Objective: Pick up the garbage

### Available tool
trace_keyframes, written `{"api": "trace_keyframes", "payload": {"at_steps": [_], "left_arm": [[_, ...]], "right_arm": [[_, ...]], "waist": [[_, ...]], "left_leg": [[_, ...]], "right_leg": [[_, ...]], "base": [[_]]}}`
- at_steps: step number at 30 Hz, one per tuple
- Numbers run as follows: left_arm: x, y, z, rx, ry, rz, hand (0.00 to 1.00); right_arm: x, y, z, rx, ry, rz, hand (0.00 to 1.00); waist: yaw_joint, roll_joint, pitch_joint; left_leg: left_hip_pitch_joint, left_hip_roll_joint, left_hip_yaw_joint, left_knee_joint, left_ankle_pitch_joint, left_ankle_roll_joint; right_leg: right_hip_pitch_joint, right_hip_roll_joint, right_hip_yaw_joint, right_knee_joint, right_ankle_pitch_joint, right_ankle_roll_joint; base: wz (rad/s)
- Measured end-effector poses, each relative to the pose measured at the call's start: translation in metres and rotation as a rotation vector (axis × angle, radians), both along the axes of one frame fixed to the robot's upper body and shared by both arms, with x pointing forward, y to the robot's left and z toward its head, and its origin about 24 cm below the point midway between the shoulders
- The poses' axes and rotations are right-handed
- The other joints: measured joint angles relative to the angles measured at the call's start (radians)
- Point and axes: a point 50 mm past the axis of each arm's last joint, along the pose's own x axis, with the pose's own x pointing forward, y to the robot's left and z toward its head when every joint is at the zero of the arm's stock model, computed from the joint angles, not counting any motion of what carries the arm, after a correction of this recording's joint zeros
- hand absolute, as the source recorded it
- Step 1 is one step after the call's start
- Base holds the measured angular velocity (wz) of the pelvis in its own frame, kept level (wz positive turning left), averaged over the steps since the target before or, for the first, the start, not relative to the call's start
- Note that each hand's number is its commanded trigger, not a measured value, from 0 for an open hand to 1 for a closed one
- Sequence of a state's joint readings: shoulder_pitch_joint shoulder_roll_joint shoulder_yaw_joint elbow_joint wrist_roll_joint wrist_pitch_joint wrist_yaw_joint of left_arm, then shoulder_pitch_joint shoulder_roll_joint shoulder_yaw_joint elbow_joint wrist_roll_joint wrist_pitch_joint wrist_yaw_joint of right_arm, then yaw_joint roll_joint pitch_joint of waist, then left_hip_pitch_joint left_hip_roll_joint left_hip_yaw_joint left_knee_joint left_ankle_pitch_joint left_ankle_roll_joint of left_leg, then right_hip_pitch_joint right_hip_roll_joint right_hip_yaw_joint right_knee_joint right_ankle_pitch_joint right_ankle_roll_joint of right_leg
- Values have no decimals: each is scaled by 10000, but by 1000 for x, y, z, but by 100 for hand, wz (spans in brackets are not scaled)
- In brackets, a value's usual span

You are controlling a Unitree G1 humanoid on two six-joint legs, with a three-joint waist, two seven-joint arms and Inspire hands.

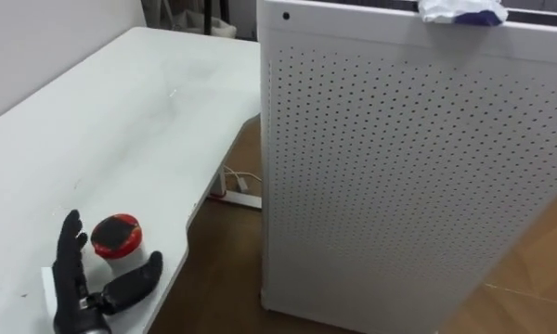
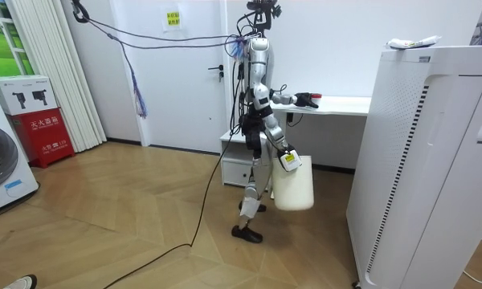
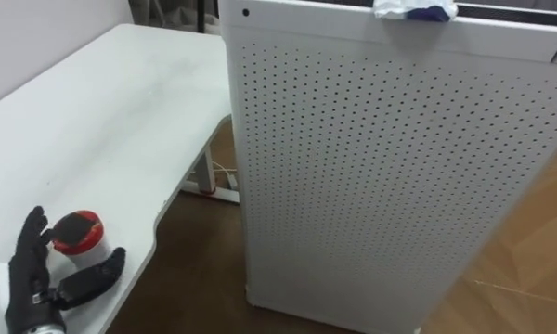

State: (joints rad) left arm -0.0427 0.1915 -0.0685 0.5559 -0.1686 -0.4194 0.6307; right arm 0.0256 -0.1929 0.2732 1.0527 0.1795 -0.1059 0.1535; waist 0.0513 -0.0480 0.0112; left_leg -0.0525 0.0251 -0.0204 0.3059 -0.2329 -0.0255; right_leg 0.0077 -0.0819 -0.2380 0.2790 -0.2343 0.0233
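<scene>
Holding the left hand (image 1: pixel 78 295) open and empty, the red cup (image 1: pixel 116 235) sitting just beyond its thumb, likely light, stiff, graspable round its sides.

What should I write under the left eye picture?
Robot's open left hand by a small red-topped piece of garbage on the white table.

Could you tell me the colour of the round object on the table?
The object is red, dark on top; best in left eye view.
</scene>
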Motion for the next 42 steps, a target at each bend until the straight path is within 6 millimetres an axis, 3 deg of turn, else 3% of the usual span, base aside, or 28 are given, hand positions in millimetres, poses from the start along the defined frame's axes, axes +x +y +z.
{"api": "trace_keyframes", "payload": {"at_steps": [7,22,28,30,36,42], "left_arm": [[8,9,4,-1469,-445,1252,100],[13,-3,8,-1581,-587,786,100],[26,-60,26,-1276,-1021,-2627,100],[28,-81,34,-716,-1227,-4300,100],[27,-115,67,-56,-2381,-7353,100],[24,-133,70,596,-2140,-9643,100]], "right_arm": [[1,2,0,32,98,98,100],[6,10,0,53,180,585,100],[15,15,2,154,-69,630,100],[18,20,2,296,-241,661,100],[27,20,6,400,-484,685,100],[36,14,10,295,-800,821,100]], "waist": [[-17,-68,48],[-203,21,16],[-316,49,45],[-554,92,76],[-867,267,98],[-1025,476,156]], "left_leg": [[100,-51,82,-38,9,28],[-239,-37,98,6,65,94],[-601,-11,372,79,105,160],[-596,-9,437,65,107,163],[-768,35,731,31,117,176],[-830,28,761,24,117,176]], "right_leg": [[36,-59,23,-89,34,63],[-99,-50,-87,-214,143,80],[-503,-54,116,-236,369,105],[-544,-54,171,-241,385,106],[-967,-34,496,-91,408,89],[-1098,-34,580,-50,407,89]], "base": [[-1],[3],[-14],[-10],[-17],[-2]]}}
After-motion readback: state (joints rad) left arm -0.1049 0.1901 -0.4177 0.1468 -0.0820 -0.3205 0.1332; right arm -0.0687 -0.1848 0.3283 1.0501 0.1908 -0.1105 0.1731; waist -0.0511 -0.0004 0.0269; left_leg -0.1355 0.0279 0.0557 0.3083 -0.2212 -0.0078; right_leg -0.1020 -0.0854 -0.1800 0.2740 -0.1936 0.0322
